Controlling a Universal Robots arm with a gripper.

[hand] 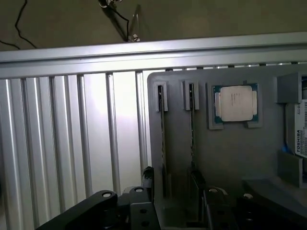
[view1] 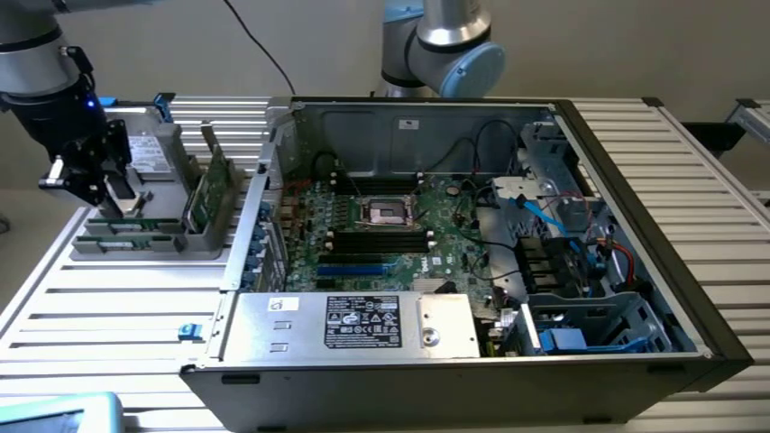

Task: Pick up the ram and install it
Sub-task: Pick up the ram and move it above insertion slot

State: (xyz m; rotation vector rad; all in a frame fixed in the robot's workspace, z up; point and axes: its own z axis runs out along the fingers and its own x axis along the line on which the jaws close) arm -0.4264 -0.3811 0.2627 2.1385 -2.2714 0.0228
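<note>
Nearest in the wrist view: gripper point(hand: 172, 176), part open and holding nothing, low over the grey parts tray point(hand: 225, 158). Just inside one dark finger point(hand: 147, 176), standing on edge in a narrow slot: the ram point(hand: 163, 139), seen edge-on as a thin line. Just beside it, in the parallel slot: a twin stick point(hand: 192, 129), running in toward the other finger. Cannot tell whether touching either. Main risk, as judged: closing off-centre and catching both sticks at once, or setting a finger down on the twin's edge and jamming or cracking it in its slot. Also possible: pinching only a sliver of so slim a board, then tilting or dropping it on the lift. Beyond the sticks, in its own pocket: the square processor point(hand: 235, 103). Further on: the Toshiba-labelled drive point(hand: 298, 129), near enough to be struck by a sideways drift. In the exterior view, all this at upper left, on the slatted aluminium table point(view1: 96, 311). Well apart, at centre frame: the open computer case point(view1: 409, 135), with black memory slots point(view1: 379, 237) that look bare, below the processor socket point(view1: 388, 212). Likely trouble there: a stick carried crooked binding in the slot, or snagging the loose cables point(view1: 481, 144) further back.
</note>
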